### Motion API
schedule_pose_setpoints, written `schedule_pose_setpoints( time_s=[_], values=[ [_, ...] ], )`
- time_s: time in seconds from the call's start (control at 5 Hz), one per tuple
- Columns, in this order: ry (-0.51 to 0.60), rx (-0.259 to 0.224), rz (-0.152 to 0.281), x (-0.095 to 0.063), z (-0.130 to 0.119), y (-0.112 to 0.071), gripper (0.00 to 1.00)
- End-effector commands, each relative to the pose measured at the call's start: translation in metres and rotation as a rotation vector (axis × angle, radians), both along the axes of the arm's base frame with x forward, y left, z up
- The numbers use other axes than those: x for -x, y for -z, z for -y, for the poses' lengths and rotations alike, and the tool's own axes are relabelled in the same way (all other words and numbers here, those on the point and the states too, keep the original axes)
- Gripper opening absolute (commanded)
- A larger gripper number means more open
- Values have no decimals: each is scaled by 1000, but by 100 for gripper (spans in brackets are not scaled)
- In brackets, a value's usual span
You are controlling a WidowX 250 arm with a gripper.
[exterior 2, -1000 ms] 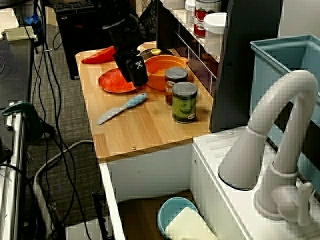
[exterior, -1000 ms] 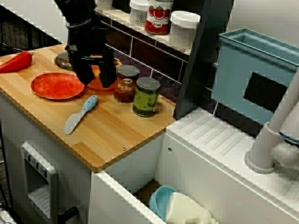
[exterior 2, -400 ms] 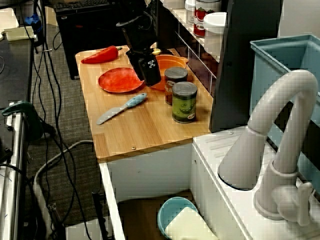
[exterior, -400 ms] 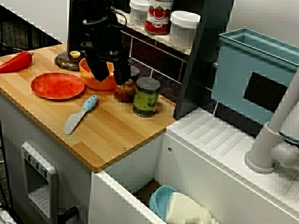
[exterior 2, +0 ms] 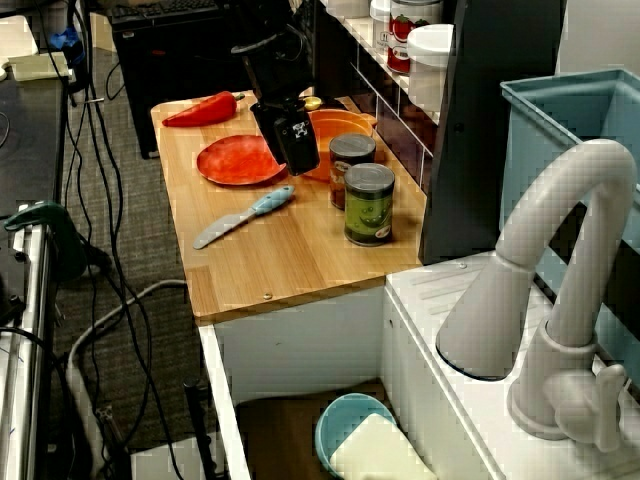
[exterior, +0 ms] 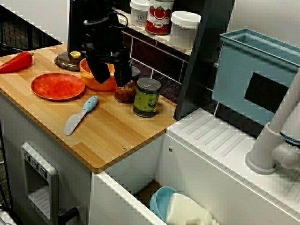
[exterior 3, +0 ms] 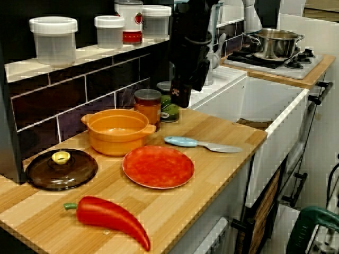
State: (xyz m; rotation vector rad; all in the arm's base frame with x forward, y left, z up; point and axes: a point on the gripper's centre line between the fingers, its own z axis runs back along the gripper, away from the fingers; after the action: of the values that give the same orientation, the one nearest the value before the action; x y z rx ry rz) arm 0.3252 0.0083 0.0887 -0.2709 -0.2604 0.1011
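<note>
While the gripper (exterior: 112, 80) hangs spread beside the empty orange pot (exterior: 89, 80) and brown can (exterior: 125, 93), bare counter (exterior: 117, 136) lies near.

arm (exterior: 93, 26): upright | gripper (exterior: 111, 76): pointing down | jaws: spread apart

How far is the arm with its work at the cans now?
Done: the gripper, open and empty, is at the brown can. In hand: it hovers close beside it, apparently not touching. Left: the grip itself; that can and the green can stand on the board.
</note>
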Motion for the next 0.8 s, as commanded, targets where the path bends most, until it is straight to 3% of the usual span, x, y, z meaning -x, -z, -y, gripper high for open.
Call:
schedule_pose_setpoints(
  time_s=[0.0,0.2,0.6],
  values=[
    [33,-21,75,5,9,-23,100],
    [41,-13,81,6,11,-26,100],
    [116,-74,150,0,19,-15,100]
  ],
)
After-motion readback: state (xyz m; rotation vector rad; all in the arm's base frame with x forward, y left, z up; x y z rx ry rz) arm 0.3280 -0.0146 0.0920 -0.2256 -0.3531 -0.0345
